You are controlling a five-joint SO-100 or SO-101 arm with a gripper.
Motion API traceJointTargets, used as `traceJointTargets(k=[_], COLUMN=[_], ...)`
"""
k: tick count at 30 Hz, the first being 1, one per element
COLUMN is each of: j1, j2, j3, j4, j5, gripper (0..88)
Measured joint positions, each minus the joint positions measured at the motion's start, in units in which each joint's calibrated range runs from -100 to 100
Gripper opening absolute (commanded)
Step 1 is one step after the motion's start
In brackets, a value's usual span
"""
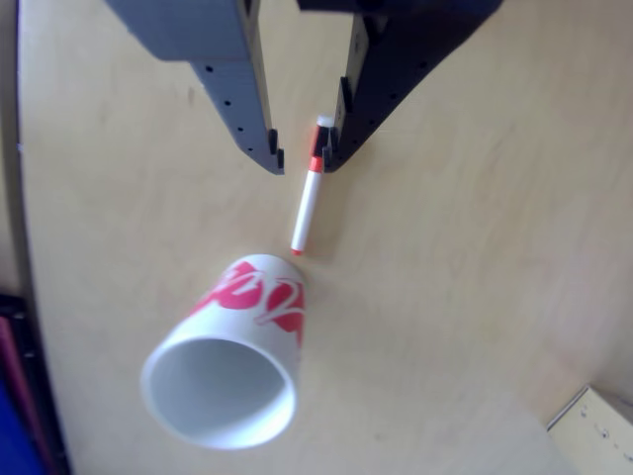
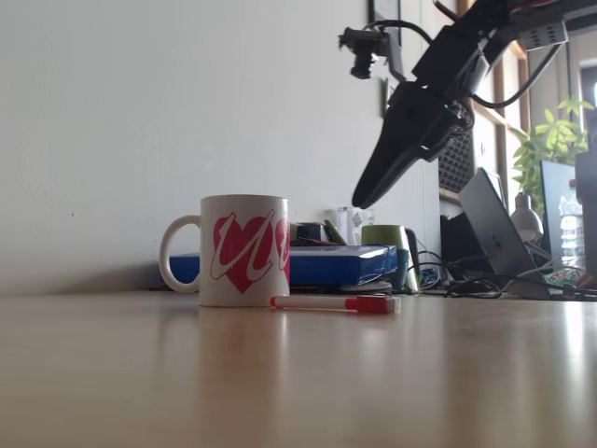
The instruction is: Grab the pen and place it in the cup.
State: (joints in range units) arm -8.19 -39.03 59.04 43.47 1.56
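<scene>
Overhead, in the other view, the gripper points down at a pale wooden table with its two dark fingers apart, a clear gap between their tips. The pen lies flat on the table below that gap, its capped end near the right finger's tip and its red-orange tip end pointing down the picture toward the cup. The right finger does not touch the cap. The cup stands upright just beyond the pen's tip, its white inside showing and red marks on its outer wall. At the lower right corner sits the edge of a pale box.

From the side, the fixed view shows the gripper hanging well above the table, tilted down and to the left, clear of the pen and cup. Its fingers overlap in profile there, so their spread does not read from this side. The pen rests on the table just in front of the cup, which stands with its handle to the left and a red heart with white script facing the camera. Behind them lie a blue folder, a green mug, a laptop, and a plant.
</scene>
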Motion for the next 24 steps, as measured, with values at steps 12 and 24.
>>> traceJointTargets(k=[12,24], j1=[-2.29,-0.22], j2=[28.88,41.77], j3=[-16.49,-25.27], j4=[-0.93,-0.93], j5=[-1.27,-1.27], gripper=[16.5,16.4])
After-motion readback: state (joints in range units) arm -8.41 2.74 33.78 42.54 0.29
